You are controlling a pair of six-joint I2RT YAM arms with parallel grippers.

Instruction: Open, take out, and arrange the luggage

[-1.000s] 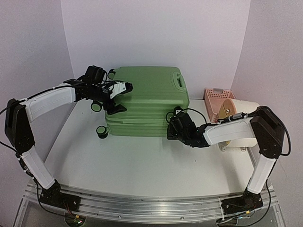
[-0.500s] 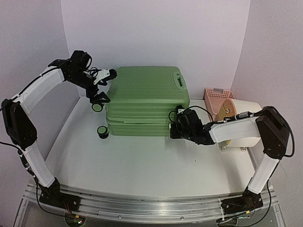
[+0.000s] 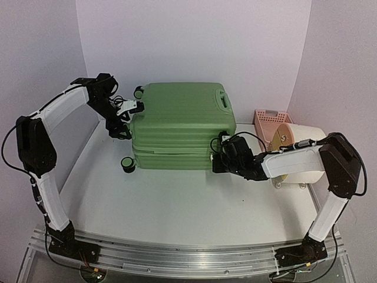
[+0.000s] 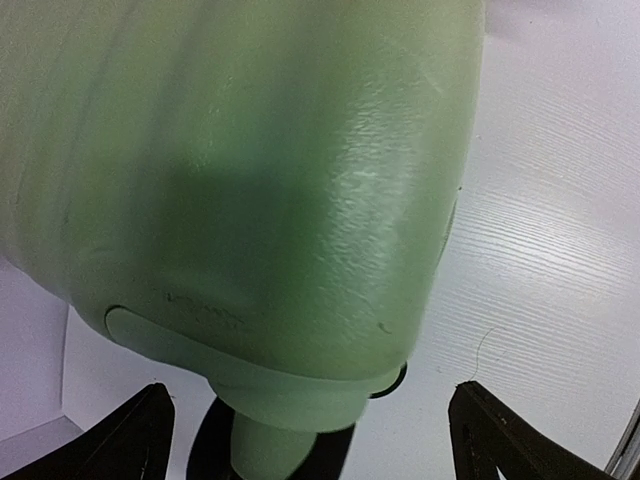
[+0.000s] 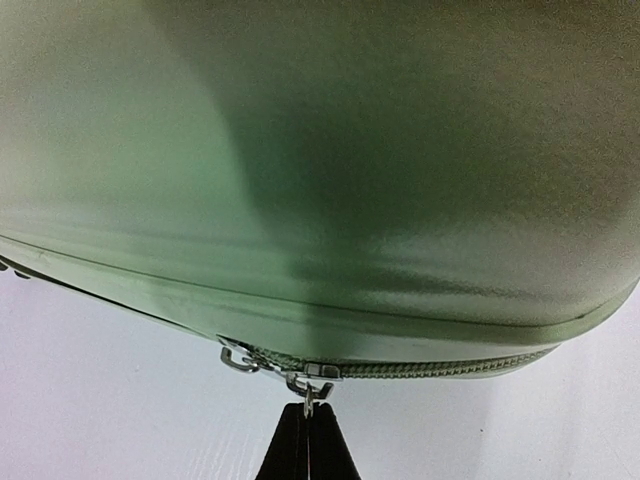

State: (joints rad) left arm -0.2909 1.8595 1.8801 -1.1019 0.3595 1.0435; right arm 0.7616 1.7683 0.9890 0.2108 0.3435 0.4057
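Luggage [image 3: 179, 121] shut, inside hidden; right end effector [image 5: 307, 412] pinches zipper pull [image 5: 309, 392].

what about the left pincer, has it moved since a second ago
Yes. The left pincer was over the lid's left corner of the luggage. It has swung left, off the lid, and now sits open at the case's left end.

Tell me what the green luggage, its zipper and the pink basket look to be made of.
Luggage: likely hard moulded plastic, light green with a soft sheen; ribbed, and finely grained in the left wrist view. Zipper: teeth greenish, material unclear; the zipper pull is shiny silver, probably metal. Basket: pink, slotted walls, probably plastic.
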